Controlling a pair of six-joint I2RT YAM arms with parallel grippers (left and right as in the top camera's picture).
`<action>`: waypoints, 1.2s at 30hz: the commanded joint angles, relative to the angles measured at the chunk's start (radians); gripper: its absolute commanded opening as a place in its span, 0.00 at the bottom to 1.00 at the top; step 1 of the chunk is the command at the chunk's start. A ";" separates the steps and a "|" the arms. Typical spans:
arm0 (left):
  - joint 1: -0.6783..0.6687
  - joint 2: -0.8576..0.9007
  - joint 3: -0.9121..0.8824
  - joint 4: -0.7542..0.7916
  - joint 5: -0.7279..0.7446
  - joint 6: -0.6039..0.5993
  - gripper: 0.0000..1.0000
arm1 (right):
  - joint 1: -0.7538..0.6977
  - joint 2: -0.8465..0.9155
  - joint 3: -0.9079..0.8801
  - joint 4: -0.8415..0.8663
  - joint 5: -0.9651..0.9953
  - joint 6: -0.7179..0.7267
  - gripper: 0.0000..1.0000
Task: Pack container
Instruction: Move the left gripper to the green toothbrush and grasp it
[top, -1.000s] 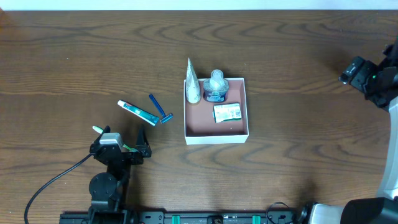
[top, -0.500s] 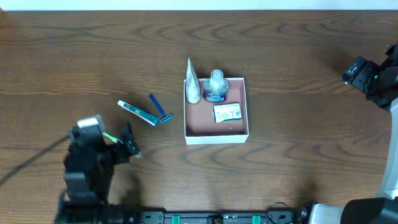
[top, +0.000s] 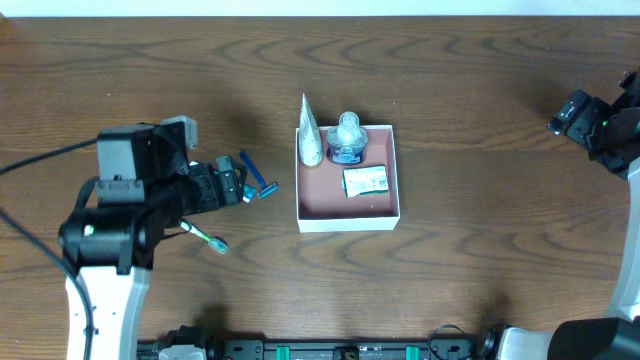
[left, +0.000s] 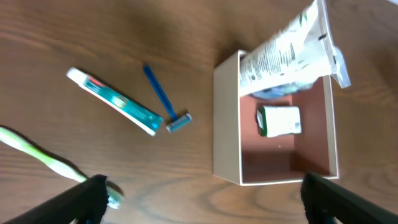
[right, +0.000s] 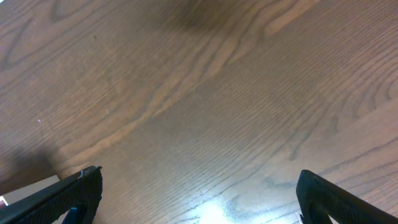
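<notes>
Bare wood table (right: 205, 106); pincer (right: 199, 196) fingertips (right: 81, 190) wide apart, holding nothing.

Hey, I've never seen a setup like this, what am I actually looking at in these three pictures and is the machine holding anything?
These show two robot arms at a wooden table. One picture comes from a camera fixed overhead; the other two come from cameras on each arm's wrist.

From above, the left arm's gripper sits near the middle left, and the right gripper is parked at the far right edge. Both have open jaws and hold nothing.

In the middle is the container, a shallow white-walled box. It holds a white tube leaning over its rim, a clear blue bottle and a small green-and-white packet.

Still on the table, in the left wrist view: a toothpaste tube, a blue razor and a green toothbrush.
</notes>
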 joint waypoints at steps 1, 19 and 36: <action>0.011 0.046 0.014 -0.011 0.016 -0.013 0.93 | -0.006 -0.010 0.013 -0.001 0.000 0.010 0.99; 0.183 0.435 -0.034 -0.148 -0.247 -0.588 0.93 | -0.006 -0.010 0.013 -0.001 0.000 0.010 0.99; 0.305 0.452 -0.352 0.206 -0.071 -0.629 0.85 | -0.006 -0.010 0.013 -0.001 0.000 0.010 0.99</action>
